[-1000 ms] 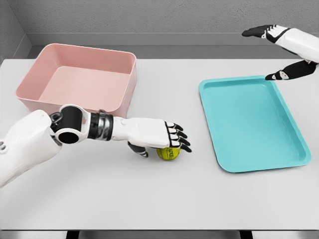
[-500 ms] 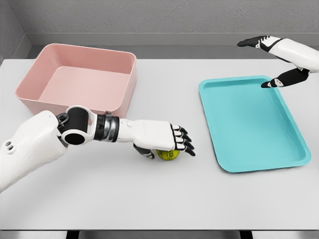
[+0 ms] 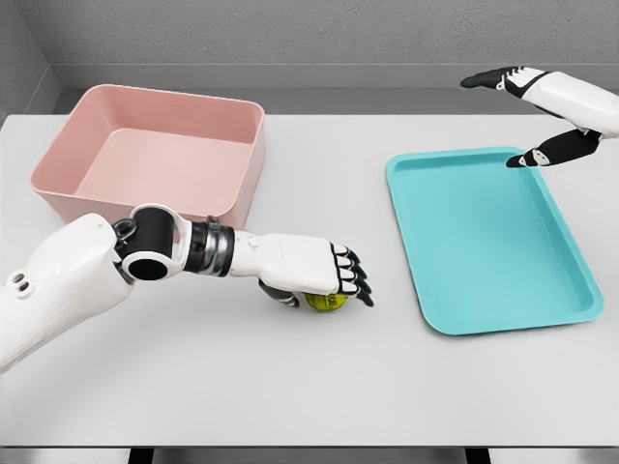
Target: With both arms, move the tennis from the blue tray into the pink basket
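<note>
The yellow-green tennis ball (image 3: 327, 301) rests on the white table between the basket and the tray. My left hand (image 3: 319, 290) lies over it, fingers (image 3: 352, 275) curled across its top and right side and the thumb against its left. Most of the ball is hidden under the palm. The blue tray (image 3: 406, 232) at the right holds nothing. The pink basket (image 3: 248, 184) stands at the back left, also with nothing in it. My right hand (image 3: 503, 118) hovers open above the tray's far right corner, thumb and fingers spread wide.
The white table (image 3: 319, 387) runs to a front edge at the bottom of the view. A grey wall runs behind it. My left forearm stretches along the basket's front wall.
My left hand's fingers have curled down tighter around the ball and shifted slightly right. The right hand has drifted left and lower, nearer the tray's far corner.
</note>
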